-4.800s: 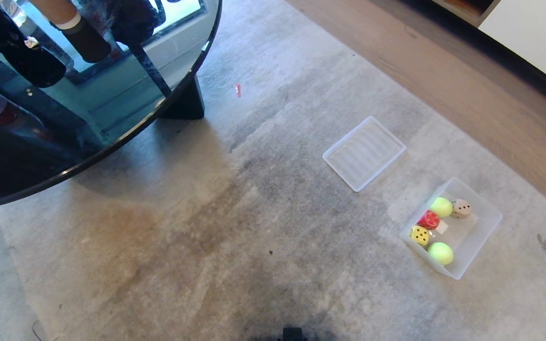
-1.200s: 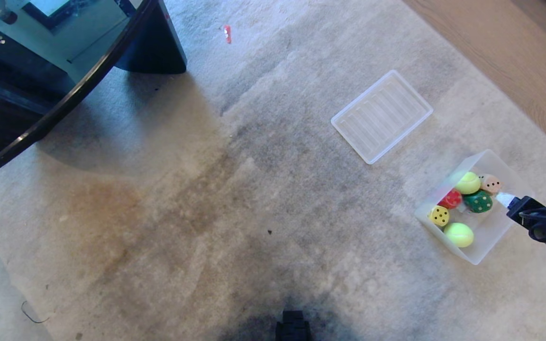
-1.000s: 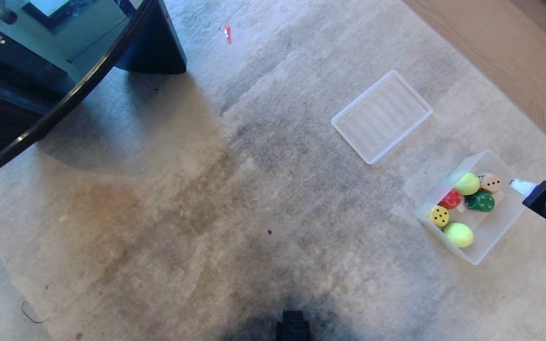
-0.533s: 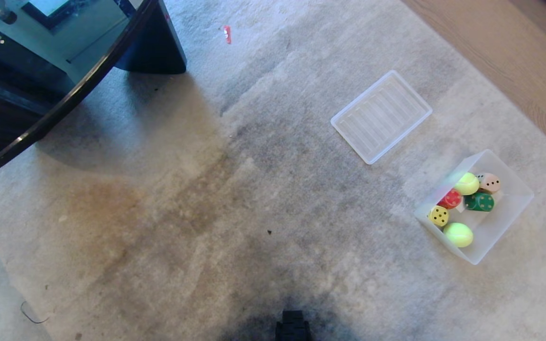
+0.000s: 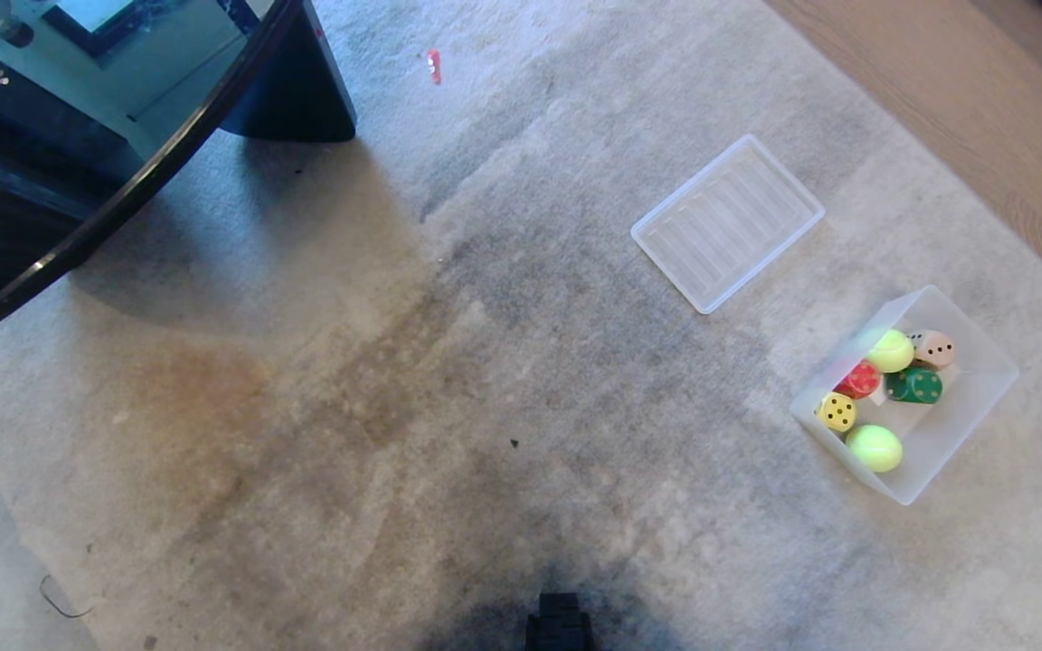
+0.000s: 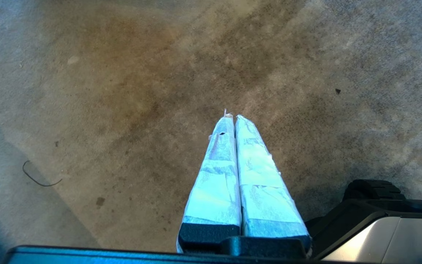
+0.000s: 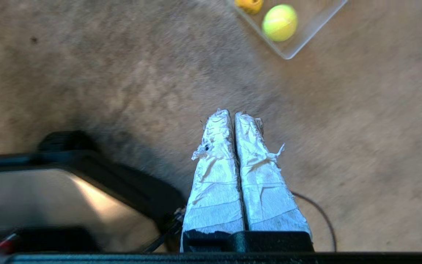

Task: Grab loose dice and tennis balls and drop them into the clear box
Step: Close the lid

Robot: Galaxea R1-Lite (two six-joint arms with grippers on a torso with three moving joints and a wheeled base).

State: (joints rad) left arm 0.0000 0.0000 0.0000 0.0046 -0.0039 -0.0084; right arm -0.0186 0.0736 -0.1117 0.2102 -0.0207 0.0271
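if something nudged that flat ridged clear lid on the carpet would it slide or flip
The ridged lid lies flat and shallow on the carpet, so it would probably slide or snag rather than flip. It looks like thin plastic, so likely light and a bit flexible.

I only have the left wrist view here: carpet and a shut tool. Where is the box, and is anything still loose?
Observer: The box sits on the carpet at the robot's front right, holding four dice and two tennis balls; none lie loose in view.
Operator: Is the right tool over it?
Observer: No. The right tool hangs over bare carpet, shut and empty, with the box's corner ahead of it.
Operator: Is the lid on?
Observer: No, a flat ridged lid lies on the carpet beyond the box.
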